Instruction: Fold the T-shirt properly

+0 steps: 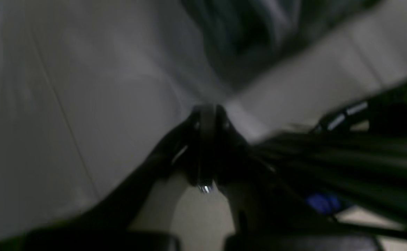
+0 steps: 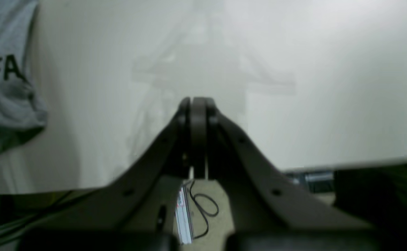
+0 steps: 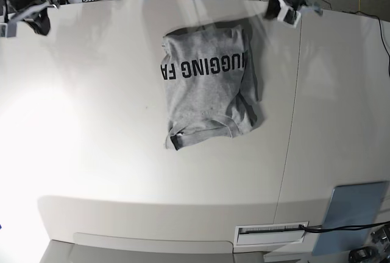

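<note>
While one T-shirt lies folded, two grippers are closed.

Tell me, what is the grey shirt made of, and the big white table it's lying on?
The T-shirt looks like soft knit cloth, probably cotton: speckled matte grey, wrinkled, with printed black letters. The table looks like a hard, smooth white board, maybe laminate or painted wood: it shines faintly under the light and has a straight seam.

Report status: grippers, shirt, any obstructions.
Left gripper shut, empty. Right gripper shut, empty, over bare table. T-shirt partly folded, lettering up, sleeve sticking out. Nothing in the way.
</note>
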